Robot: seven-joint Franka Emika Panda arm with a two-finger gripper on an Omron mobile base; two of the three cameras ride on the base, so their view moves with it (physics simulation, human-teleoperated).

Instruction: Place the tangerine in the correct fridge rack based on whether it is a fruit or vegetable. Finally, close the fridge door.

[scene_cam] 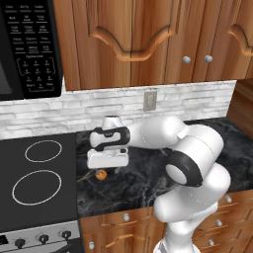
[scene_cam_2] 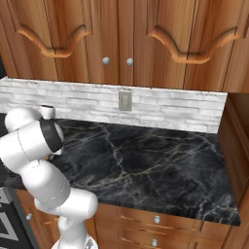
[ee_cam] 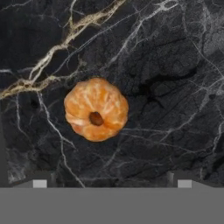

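Observation:
The tangerine (ee_cam: 96,109) is a small round orange fruit with a dark stem spot, lying on the black marble counter (ee_cam: 175,65). In the left base view the tangerine (scene_cam: 101,174) sits near the counter's left end, beside the stove. My gripper (scene_cam: 105,169) hangs straight above it, pointing down. In the hand view the gripper (ee_cam: 111,183) is open, and its two fingertips (ee_cam: 40,183) stand wide apart, below the fruit and to either side of it, not touching it. The fridge rack and the fridge door are out of view.
A black cooktop (scene_cam: 39,173) with ring burners borders the counter on the left, under a black microwave (scene_cam: 27,44). Brown wooden cabinets (scene_cam_2: 121,34) hang above a white brick backsplash with an outlet (scene_cam_2: 125,101). A wooden side panel (scene_cam_2: 238,141) closes the counter's right end.

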